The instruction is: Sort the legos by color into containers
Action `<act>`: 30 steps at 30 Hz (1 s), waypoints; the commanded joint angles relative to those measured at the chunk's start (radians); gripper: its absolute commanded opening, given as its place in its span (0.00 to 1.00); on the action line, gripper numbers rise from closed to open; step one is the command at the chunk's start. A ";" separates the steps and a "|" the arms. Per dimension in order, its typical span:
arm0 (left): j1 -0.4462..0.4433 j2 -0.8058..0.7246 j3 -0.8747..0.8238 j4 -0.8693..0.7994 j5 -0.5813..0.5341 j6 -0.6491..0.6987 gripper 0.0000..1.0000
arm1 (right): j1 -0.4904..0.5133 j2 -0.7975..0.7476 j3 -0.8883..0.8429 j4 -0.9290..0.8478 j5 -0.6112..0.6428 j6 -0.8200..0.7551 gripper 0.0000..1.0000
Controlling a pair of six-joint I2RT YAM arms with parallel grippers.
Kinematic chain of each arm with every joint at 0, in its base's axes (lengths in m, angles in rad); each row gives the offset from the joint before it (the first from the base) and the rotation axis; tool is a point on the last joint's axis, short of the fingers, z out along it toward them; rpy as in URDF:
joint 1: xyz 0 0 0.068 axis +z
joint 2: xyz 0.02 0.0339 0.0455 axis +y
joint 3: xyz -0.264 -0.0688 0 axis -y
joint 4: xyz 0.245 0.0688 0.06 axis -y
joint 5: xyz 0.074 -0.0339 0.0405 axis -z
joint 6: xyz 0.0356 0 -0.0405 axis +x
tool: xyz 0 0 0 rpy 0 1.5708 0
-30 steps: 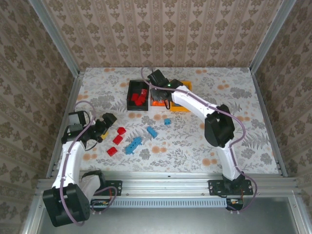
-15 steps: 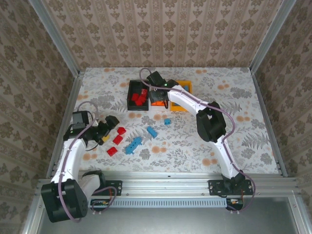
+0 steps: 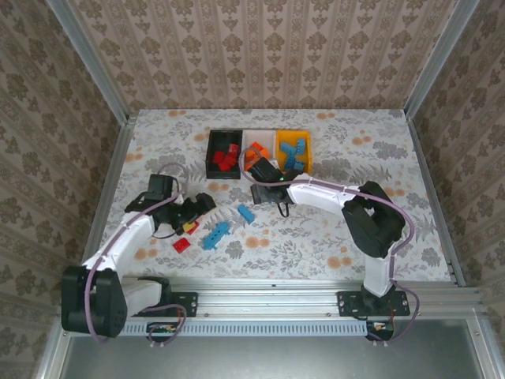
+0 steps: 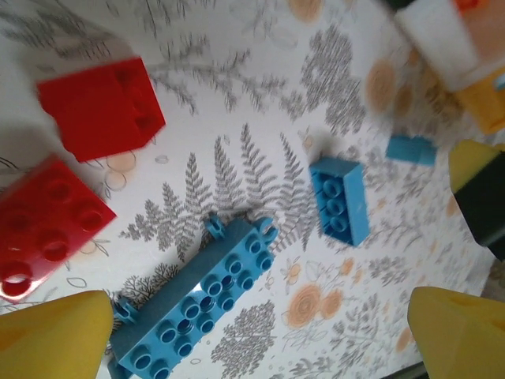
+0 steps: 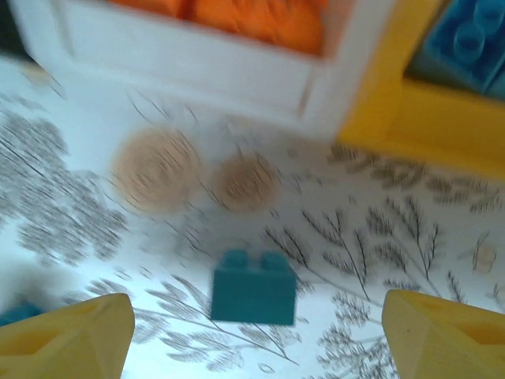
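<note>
In the right wrist view, the white bin (image 5: 197, 63) and orange-yellow bin (image 5: 410, 118) are blurred and cut by the top edge. In the left wrist view, a red brick (image 4: 43, 225) runs off the left edge and the long blue brick (image 4: 197, 304) off the bottom.

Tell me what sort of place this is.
Probably a robot test cell, not a home: wallpaper-patterned panels box in the table, the left arm and right arm are mounted on an aluminium rail, and a black bin, white bin and orange-yellow bin hold colour-sorted toy bricks.
</note>
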 commanded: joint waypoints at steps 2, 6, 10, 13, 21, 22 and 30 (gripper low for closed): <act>-0.056 -0.002 0.074 0.009 -0.069 -0.011 0.98 | -0.006 0.028 -0.024 0.079 -0.062 0.063 0.85; -0.080 -0.004 0.088 0.018 -0.079 -0.034 0.98 | -0.019 0.107 0.026 0.088 -0.074 0.071 0.81; -0.091 -0.022 0.087 -0.012 -0.093 -0.030 0.98 | -0.025 0.151 0.080 0.063 -0.044 0.082 0.62; -0.090 -0.060 0.074 -0.034 -0.112 -0.024 0.99 | -0.025 0.134 0.071 0.063 -0.022 0.085 0.46; -0.086 -0.091 0.087 -0.056 -0.119 -0.009 1.00 | -0.037 -0.035 0.029 0.072 0.047 0.027 0.33; -0.084 -0.089 0.098 -0.060 -0.119 -0.001 1.00 | -0.048 -0.050 0.034 0.069 0.050 0.016 0.33; -0.057 -0.105 0.143 -0.090 -0.101 0.021 1.00 | -0.266 0.047 0.203 -0.011 -0.033 -0.040 0.34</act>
